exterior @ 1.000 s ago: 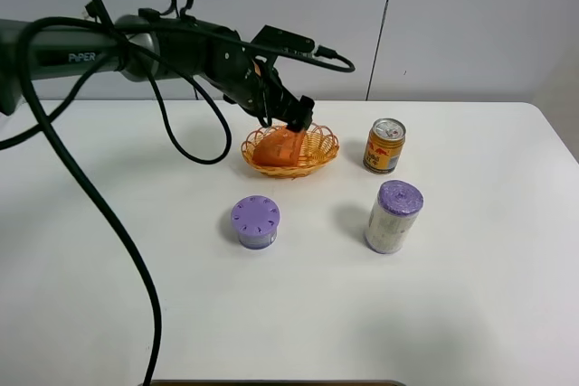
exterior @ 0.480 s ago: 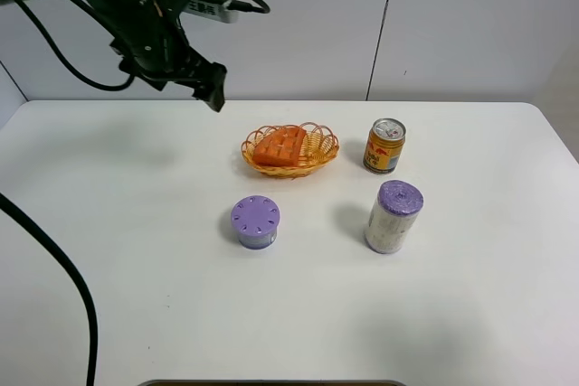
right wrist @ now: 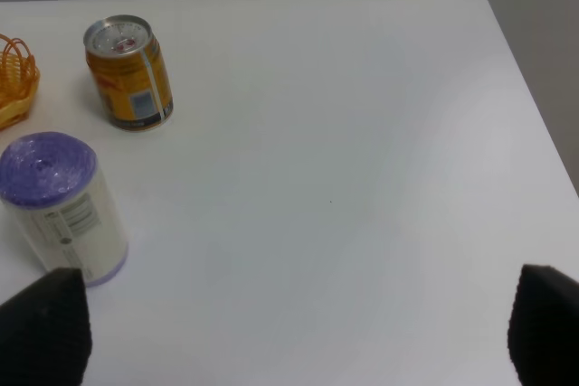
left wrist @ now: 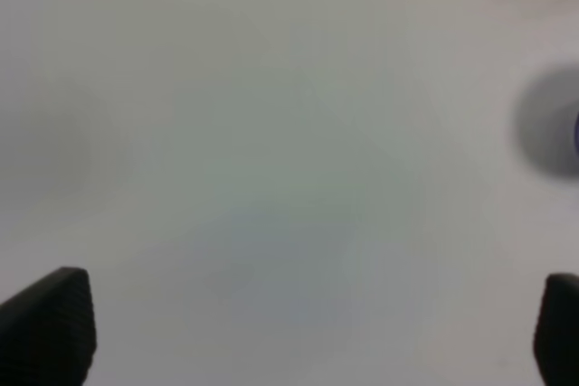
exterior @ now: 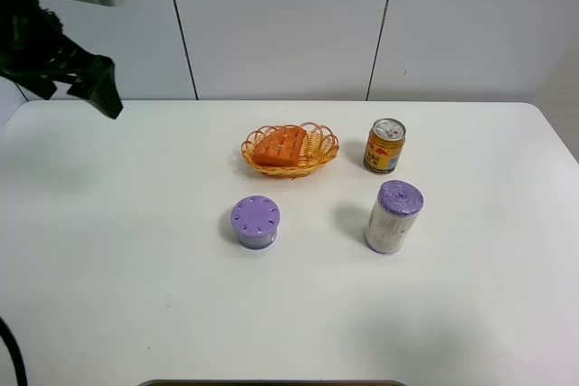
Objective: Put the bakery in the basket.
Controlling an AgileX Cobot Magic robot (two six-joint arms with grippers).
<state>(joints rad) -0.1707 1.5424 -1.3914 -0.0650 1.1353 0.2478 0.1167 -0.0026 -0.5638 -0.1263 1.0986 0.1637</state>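
This looks like a robot test lab. A bare white table [exterior: 181, 314] with rounded corners stands against plain pale wall panels [exterior: 280, 24] split by dark vertical seams. A black cabled robot arm [exterior: 54, 42] hangs over the far left corner, above staged props: a wicker basket [exterior: 318, 153] holding a toy pastry [exterior: 279, 146], and a drink can [exterior: 384, 145].

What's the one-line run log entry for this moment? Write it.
bakery: in basket | left gripper: open, empty, far left above table | right gripper: open, empty | task: done
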